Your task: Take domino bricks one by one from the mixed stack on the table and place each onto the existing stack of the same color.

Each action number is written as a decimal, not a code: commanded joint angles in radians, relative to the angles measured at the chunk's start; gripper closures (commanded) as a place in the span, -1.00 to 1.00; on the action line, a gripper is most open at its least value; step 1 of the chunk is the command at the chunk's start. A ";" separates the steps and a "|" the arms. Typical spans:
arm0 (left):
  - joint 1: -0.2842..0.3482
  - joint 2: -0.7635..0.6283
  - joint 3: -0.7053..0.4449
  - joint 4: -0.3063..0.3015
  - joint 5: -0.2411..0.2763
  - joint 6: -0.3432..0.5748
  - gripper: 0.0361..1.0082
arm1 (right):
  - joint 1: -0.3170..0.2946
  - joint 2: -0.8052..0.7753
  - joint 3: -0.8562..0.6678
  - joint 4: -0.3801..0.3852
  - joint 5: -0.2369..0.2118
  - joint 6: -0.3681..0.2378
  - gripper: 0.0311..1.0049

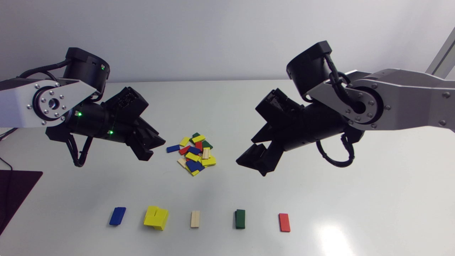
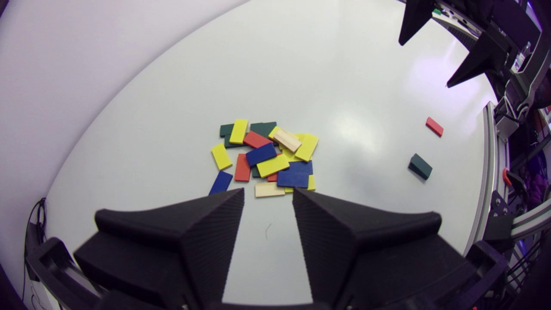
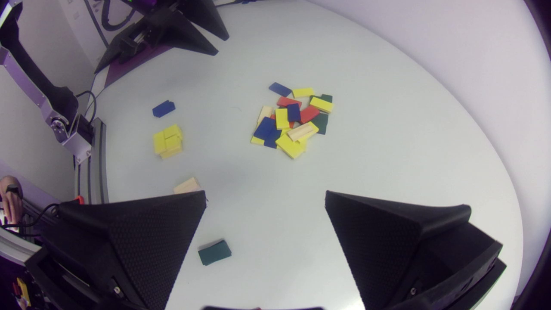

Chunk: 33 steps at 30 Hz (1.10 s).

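A mixed pile of domino bricks (image 1: 194,154) in yellow, blue, red, green and wood lies at the table's middle, also seen ahead of both grippers (image 2: 267,157) (image 3: 292,120). Near the front edge stand the sorted stacks: blue (image 1: 117,216), yellow (image 1: 156,217), wood (image 1: 195,219), green (image 1: 240,218) and red (image 1: 284,222). My left gripper (image 1: 151,147) hovers left of the pile, open and empty. On the other side of the pile my right gripper (image 1: 254,158) hangs open and empty, jaws wider apart.
A dark mat (image 1: 14,192) lies at the table's left edge. One blue brick (image 1: 173,148) lies slightly apart on the pile's left side. The yellow stack has its bricks askew.
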 commanded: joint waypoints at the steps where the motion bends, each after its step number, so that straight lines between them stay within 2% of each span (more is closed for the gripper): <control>1: -0.001 -0.011 0.032 -0.005 0.001 -0.005 -0.90 | 0.007 -0.022 -0.029 0.003 -0.007 -0.016 -0.93; 3: 0.010 0.041 0.064 0.005 -0.007 -0.010 -0.97 | 0.015 -0.034 -0.023 0.003 -0.007 -0.009 -0.93; 15: 0.026 0.150 0.137 0.025 -0.010 -0.028 -0.97 | 0.018 -0.031 -0.014 0.001 -0.007 -0.008 -0.93; 22: 0.026 0.245 0.204 0.048 -0.040 -0.051 -0.96 | 0.018 -0.026 -0.009 0.000 -0.007 -0.008 -0.93; 33: 0.019 0.478 0.354 0.059 -0.119 -0.087 -0.92 | 0.018 -0.022 -0.008 -0.002 -0.007 -0.012 -0.93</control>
